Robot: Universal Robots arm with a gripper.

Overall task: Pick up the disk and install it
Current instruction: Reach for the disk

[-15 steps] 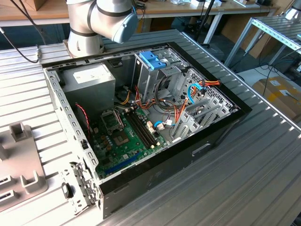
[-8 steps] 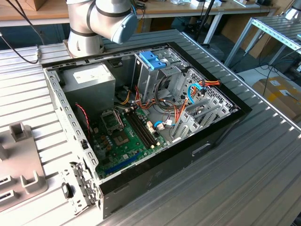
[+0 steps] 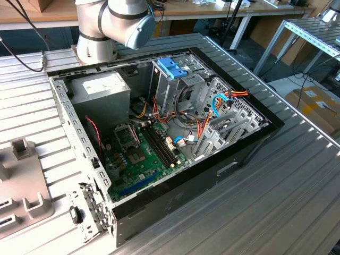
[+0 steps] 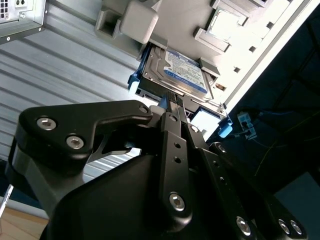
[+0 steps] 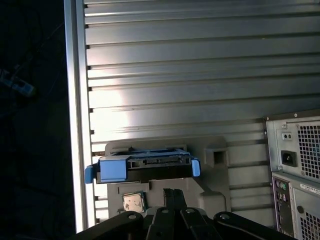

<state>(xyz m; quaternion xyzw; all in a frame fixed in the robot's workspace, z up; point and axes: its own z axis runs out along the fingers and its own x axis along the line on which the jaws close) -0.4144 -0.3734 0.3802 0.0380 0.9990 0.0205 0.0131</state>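
Gripper (image 4: 173, 102) hangs above the grey fixture (image 5: 215, 195), close to the disk (image 4: 182, 72). Jaws are drawn nearly together with only a sliver between, and I hold nothing. Disk stands on edge, label to the side, seated on the fixture.

Risks:
- At this width I can't straddle the disk. Going down like this would hit the top edge or shove the disk out of the fixture.
- One blue rail (image 5: 112, 170) sticks out past the fixture toward the table (image 5: 200, 75) edge, so a nudge could tip the disk off.
- A tilted lift could snag a rail on the fixture's posts.
- The chip (image 5: 134, 202) on the fixture near the disk is easy to clip.

Count: 1 disk, 2 blue rails, 1 chip, 1 fixture, and 1 open PC case (image 3: 223, 164) beside the fixture.
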